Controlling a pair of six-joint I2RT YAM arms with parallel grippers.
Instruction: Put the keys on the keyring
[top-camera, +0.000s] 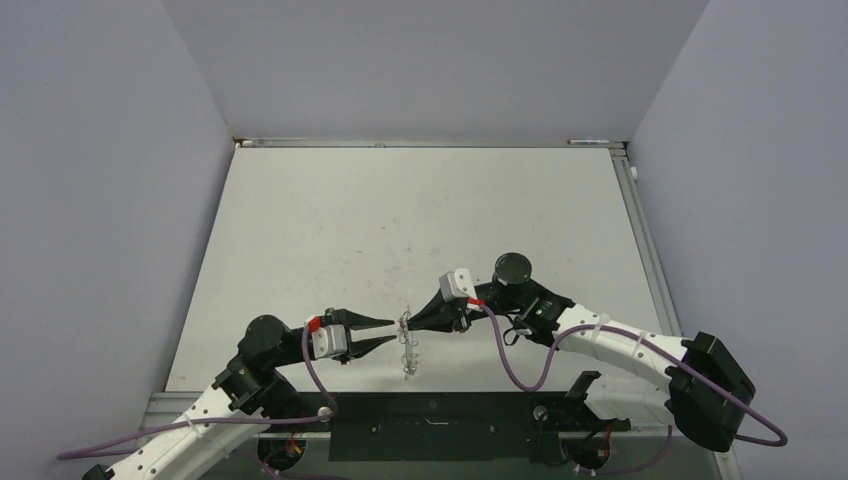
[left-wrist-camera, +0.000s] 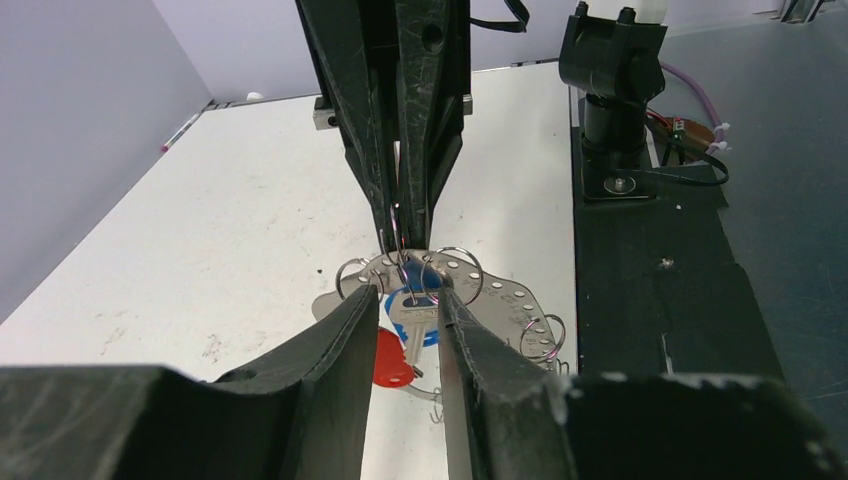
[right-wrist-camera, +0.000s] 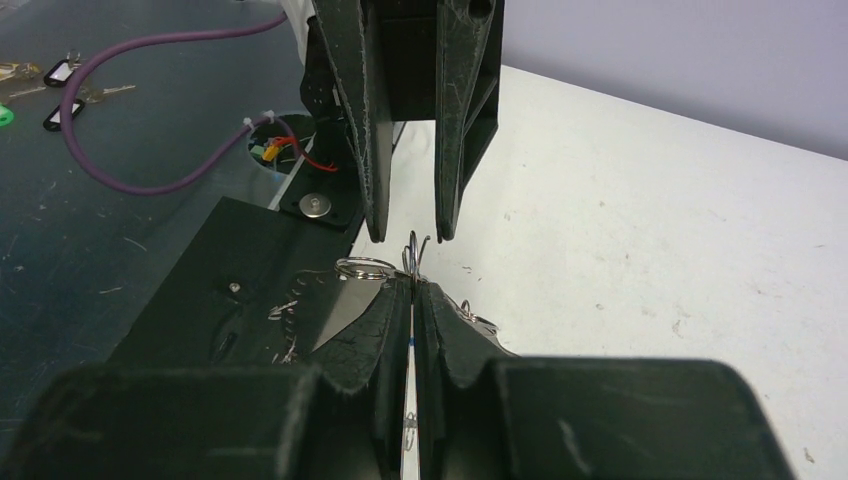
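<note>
My right gripper (left-wrist-camera: 400, 232) is pinched shut on a wire loop of the keyring (left-wrist-camera: 495, 292), while my left gripper (left-wrist-camera: 408, 298) stands parted just short of the red key (left-wrist-camera: 392, 362) and blue key (left-wrist-camera: 432, 335) against that ring.

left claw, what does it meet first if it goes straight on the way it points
Likely the keyring and keys, hanging from the shut right claw just past the left claw tips; depth is unclear.
</note>
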